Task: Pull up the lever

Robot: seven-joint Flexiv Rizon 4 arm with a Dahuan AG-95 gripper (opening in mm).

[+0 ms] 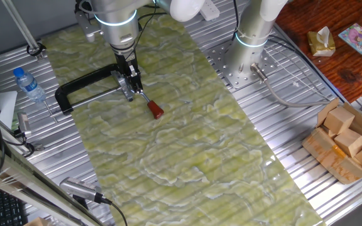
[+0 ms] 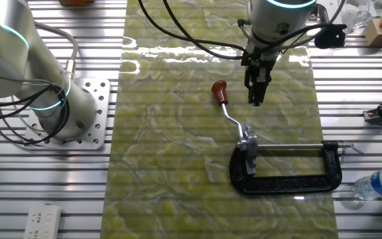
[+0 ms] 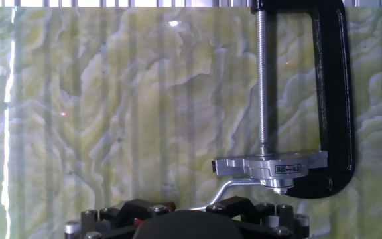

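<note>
Just one lever (image 2: pixel 225 103), one gripper (image 2: pixel 256 98), one clamp (image 2: pixel 290 179)

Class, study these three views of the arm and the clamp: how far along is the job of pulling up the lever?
Done: the gripper has been brought beside the lever, near its red cap. In hand: it hangs above the mat; no view shows the fingers around the rod, and they are open. Left: the lever slants out low from its base by the black clamp, so gripping and pulling up remain.

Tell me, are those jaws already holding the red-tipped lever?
No: in the other fixed view the gripper hangs beside the lever, with green mat showing between them.
</note>
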